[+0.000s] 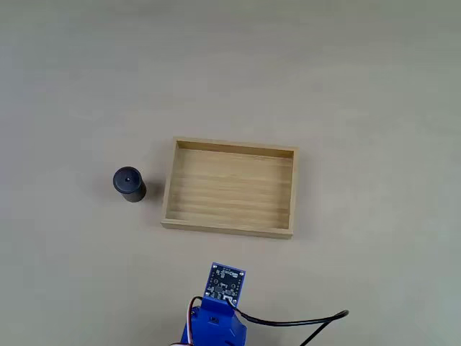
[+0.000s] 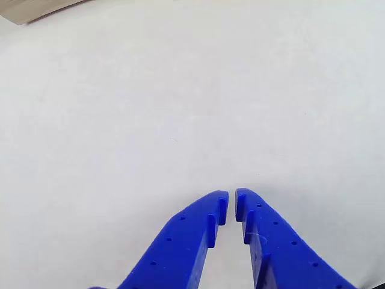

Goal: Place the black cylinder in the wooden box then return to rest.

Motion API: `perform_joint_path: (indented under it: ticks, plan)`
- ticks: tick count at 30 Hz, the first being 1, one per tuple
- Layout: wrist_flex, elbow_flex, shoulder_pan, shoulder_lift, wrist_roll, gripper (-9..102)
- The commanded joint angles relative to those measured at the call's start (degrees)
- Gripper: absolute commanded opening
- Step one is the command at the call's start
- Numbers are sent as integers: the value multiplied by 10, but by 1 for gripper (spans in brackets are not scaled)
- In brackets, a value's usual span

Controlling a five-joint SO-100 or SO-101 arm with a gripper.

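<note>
The black cylinder (image 1: 129,184) stands upright on the table in the fixed view, just left of the wooden box (image 1: 171,189) and apart from its left wall. The box lies flat in the middle with nothing inside it. My blue arm (image 1: 216,324) sits at the bottom edge, below the box, with a small circuit board (image 1: 225,282) on top. In the other view my gripper (image 2: 231,201) points at bare table; its two blue fingers (image 2: 186,241) are shut, tips almost touching, with nothing between them. A corner of the wooden box (image 2: 33,9) shows at the top left there.
A black cable (image 1: 302,321) trails from the arm toward the right along the bottom of the fixed view. The pale table surface (image 1: 360,86) stretches open on all sides of the box.
</note>
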Motion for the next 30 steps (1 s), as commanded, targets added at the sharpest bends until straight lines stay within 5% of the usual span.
perform_joint_path:
  ticks: [1, 12, 15, 22, 30]
  plan:
    - [1, 18, -7, -6, -5, 0]
    - [1, 18, -9, -6, -1, 0]
    - [0, 18, -8, -6, 112, 0]
    - [-14, -25, -44, 26, 120, 0]
    - [-136, -105, -84, 158, 121, 0]
